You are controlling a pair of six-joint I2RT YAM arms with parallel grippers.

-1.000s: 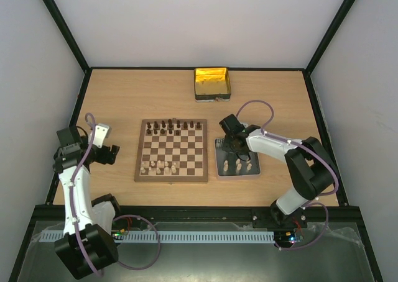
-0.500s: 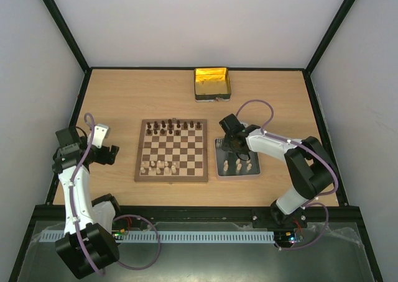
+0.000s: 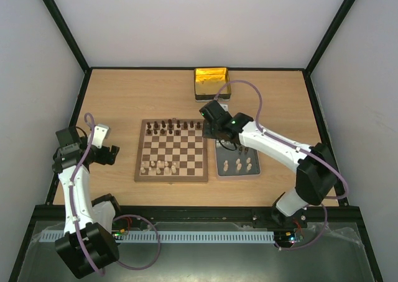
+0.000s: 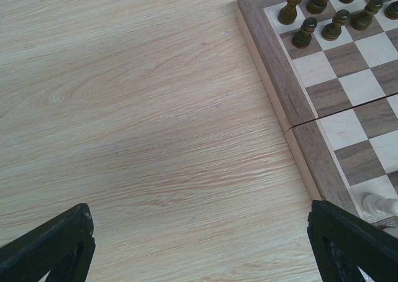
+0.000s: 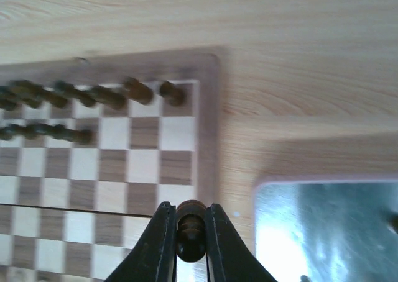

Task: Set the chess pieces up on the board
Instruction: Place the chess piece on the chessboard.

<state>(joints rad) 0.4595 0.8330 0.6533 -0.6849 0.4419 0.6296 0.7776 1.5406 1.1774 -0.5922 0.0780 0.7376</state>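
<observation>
- Fingers (image 5: pixel 160 241) of the right gripper (image 5: pixel 190 232) are pressed together on a dark brown piece (image 5: pixel 190 225), which stands upright between them.
- That held piece hangs above the right-hand border of the board (image 5: pixel 208 127), and the wrist view looks down past it onto the checkered squares.
- From overhead, the right gripper (image 3: pixel 211 129) sits at the board's right edge toward its far end, with the arm reaching in from the right.
- Two far rows of the board (image 3: pixel 172 173) hold most of the other dark pieces (image 3: pixel 173 127). The last squares by the right edge in the second row look unfilled.
- A short line of cream pieces (image 3: pixel 159 166) stands along the board's near side.
- Just beside the board on the right lies a grey tray (image 3: pixel 222 146), carrying several cream figures (image 3: pixel 238 164).
- A yellow tin (image 3: pixel 212 83) rests well apart, at the far side of the table (image 3: pixel 124 95).
- The left gripper (image 4: pixel 199 245) hovers with its jaws spread wide and nothing between them, over the wood left of the board, close to its edge.
</observation>
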